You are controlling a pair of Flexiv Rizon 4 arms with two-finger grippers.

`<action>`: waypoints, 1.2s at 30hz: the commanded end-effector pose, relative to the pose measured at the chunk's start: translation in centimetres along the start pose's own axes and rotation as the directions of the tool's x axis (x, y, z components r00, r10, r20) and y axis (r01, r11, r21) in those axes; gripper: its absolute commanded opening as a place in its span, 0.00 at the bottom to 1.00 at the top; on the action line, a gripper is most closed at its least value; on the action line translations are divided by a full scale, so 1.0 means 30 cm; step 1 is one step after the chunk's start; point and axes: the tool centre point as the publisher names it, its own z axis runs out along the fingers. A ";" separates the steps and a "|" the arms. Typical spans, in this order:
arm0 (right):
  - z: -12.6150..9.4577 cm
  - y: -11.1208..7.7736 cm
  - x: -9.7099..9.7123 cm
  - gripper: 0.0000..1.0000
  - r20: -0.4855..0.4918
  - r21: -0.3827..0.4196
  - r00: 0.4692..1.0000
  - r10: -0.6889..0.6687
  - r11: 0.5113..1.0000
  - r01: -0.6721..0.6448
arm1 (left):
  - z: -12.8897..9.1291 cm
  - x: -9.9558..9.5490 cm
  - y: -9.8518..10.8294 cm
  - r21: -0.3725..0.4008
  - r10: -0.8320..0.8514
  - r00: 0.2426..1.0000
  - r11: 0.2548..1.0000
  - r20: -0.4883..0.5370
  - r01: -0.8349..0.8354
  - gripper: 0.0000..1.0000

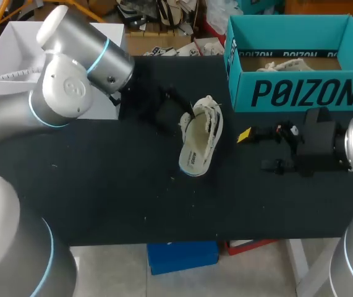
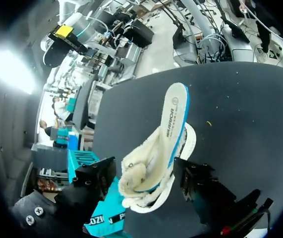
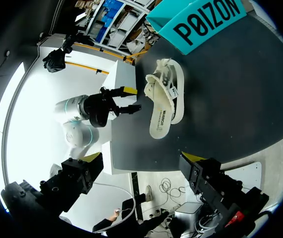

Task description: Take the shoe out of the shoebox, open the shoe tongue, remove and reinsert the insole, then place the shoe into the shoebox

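White shoe lies on the black table, insole protruding. I note 2 released grippers flanking it: left gripper and right gripper.

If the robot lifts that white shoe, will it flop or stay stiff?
The shoe probably sags a bit: its upper looks soft and fuzzy. The insole sticks halfway out, so it may slide free if tilted. It lies flat, so it is unlikely to roll.

A white fleece-lined shoe, its blue-edged white insole sticking out, lies on the black tabletop ahead of the left gripper's spread dark fingers.
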 end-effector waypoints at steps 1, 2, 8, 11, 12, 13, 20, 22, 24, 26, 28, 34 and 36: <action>-0.008 -0.003 -0.001 1.00 -0.002 0.001 1.000 0.000 1.000 0.000 | 0.004 -0.040 -0.008 -0.056 -0.013 0.997 0.998 -0.073 0.008 0.66; -0.008 -0.003 -0.001 1.00 -0.002 0.001 1.000 0.000 1.000 0.000 | 0.003 -0.048 -0.008 -0.070 -0.009 0.997 0.998 -0.080 0.003 0.69; -0.008 -0.003 -0.001 1.00 -0.002 0.001 1.000 0.000 1.000 0.000 | 0.018 -0.076 0.006 -0.122 -0.011 0.993 0.993 -0.115 -0.003 0.73; -0.008 -0.003 -0.001 1.00 -0.002 0.001 1.000 0.000 1.000 0.000 | 0.026 -0.084 0.004 -0.169 -0.013 0.989 0.986 -0.145 -0.012 0.75; -0.008 -0.003 -0.001 1.00 -0.002 0.001 1.000 0.000 1.000 0.000 | 0.031 -0.083 0.009 -0.181 -0.009 0.987 0.983 -0.157 -0.020 0.77; -0.008 -0.003 -0.001 1.00 -0.002 0.001 1.000 0.000 1.000 0.000 | 0.036 -0.083 0.012 -0.187 -0.009 0.987 0.982 -0.159 -0.021 0.77; -0.008 -0.003 -0.001 1.00 -0.002 0.001 1.000 0.000 1.000 0.000 | 0.085 -0.085 0.046 -0.228 -0.029 0.981 0.974 -0.190 -0.015 0.74; -0.008 -0.003 -0.001 1.00 -0.002 0.001 1.000 0.000 1.000 0.000 | 0.097 -0.090 0.065 -0.235 -0.035 0.982 0.972 -0.184 -0.010 0.73; -0.008 -0.003 -0.001 1.00 -0.002 0.001 1.000 0.000 1.000 0.000 | 0.105 -0.097 0.078 -0.247 -0.037 0.983 0.969 -0.182 -0.010 0.69; -0.008 -0.003 -0.001 1.00 -0.002 0.001 1.000 0.000 1.000 0.000 | 0.112 -0.103 0.090 -0.262 -0.039 0.983 0.965 -0.178 -0.009 0.68; -0.008 -0.003 -0.001 1.00 -0.002 0.001 1.000 0.000 1.000 0.000 | 0.117 -0.108 0.107 -0.270 -0.042 0.983 0.963 -0.179 -0.008 0.69; -0.008 -0.003 -0.001 1.00 -0.002 0.001 1.000 0.000 1.000 0.000 | 0.124 -0.127 0.141 -0.284 -0.054 0.982 0.959 -0.180 0.001 0.73; -0.008 -0.003 -0.001 1.00 -0.002 0.001 1.000 0.000 1.000 0.000 | 0.128 -0.129 0.153 -0.289 -0.061 0.981 0.957 -0.186 0.005 0.73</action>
